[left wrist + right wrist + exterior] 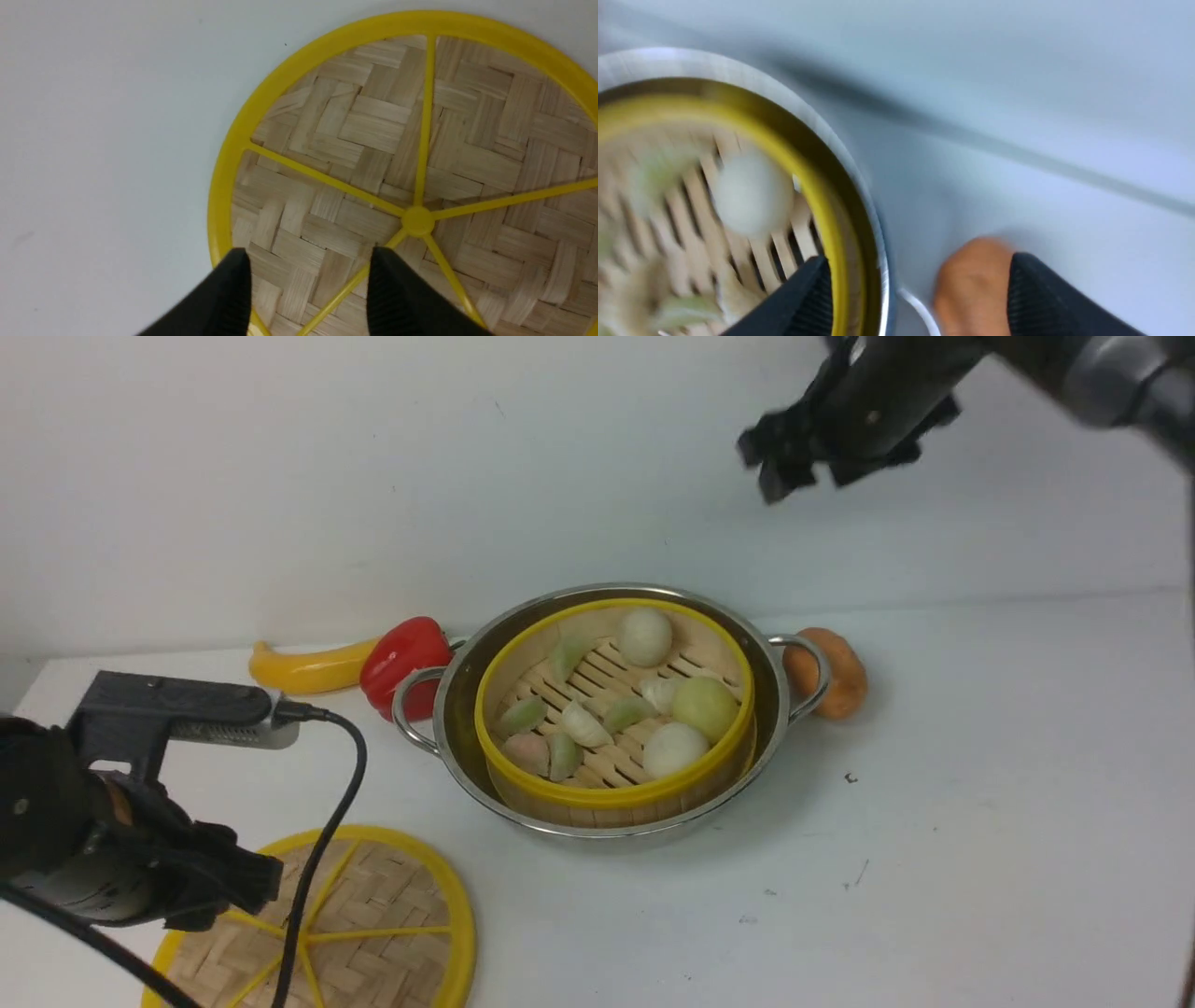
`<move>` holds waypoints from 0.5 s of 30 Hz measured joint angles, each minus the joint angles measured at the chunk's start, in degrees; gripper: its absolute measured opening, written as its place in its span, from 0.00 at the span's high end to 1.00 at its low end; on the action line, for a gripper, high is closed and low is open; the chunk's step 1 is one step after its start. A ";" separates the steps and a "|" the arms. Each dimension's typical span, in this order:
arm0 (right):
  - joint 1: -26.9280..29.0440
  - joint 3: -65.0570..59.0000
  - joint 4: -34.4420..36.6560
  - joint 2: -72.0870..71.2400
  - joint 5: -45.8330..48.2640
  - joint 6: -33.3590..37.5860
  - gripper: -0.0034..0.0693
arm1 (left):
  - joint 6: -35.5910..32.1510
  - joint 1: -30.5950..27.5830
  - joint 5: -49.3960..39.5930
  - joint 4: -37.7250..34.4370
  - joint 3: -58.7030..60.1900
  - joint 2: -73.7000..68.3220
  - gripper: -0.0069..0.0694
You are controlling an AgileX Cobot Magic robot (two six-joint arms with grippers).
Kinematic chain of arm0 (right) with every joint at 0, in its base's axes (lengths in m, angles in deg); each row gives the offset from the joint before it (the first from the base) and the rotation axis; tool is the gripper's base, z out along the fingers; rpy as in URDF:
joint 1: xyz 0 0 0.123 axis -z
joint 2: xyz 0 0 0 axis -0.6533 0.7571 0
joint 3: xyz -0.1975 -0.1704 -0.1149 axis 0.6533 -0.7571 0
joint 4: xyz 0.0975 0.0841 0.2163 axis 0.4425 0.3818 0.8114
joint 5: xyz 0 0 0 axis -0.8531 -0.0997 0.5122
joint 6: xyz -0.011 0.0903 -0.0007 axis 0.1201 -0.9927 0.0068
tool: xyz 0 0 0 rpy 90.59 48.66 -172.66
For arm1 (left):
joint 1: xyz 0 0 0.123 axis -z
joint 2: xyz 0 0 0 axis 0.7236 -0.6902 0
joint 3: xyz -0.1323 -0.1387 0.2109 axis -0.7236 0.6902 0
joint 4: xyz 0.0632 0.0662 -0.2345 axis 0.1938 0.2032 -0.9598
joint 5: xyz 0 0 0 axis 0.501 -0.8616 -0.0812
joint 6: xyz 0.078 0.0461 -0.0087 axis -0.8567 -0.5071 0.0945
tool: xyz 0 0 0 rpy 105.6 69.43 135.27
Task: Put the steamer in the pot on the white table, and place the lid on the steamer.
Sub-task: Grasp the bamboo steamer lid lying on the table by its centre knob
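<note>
Steamer in pot, lid off on table; both grippers spread and empty.

Steamer (611, 792) sits inside pot (459, 709) mid table (980, 821), uncovered, with toy food (674, 749) on its slats. Lid (373, 933) lies flat on the table at front left, apart from the pot. Left gripper (308, 261) hangs over the lid, fingers (224, 298) apart either side of a spoke near the hub, pinching nothing; they are clear of the lid. Right gripper (794, 467) is high above the pot's far right side, jaws wide, holding nothing; its wrist view is blurred. Red pepper (406, 663) and yellow veg (308, 667) sit just left of the pot, orange-brown item (840, 672) by the right handle.
</note>
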 joint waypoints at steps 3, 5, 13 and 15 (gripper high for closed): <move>4.05 0.06 4.19 -9.50 -0.25 0.06 0.28 | -1.17 0.00 2.21 -2.70 0.00 -5.41 0.39; 4.95 0.06 5.13 -12.30 -0.25 0.37 0.28 | -1.53 0.00 3.10 -3.95 0.00 -7.14 0.37; 5.66 0.11 7.45 -24.02 -0.20 2.16 0.28 | -5.52 0.00 6.29 -10.30 0.00 -12.40 0.33; 5.66 0.11 7.83 -24.90 -0.20 2.28 0.28 | -6.31 0.00 7.60 -11.30 0.00 -12.69 0.33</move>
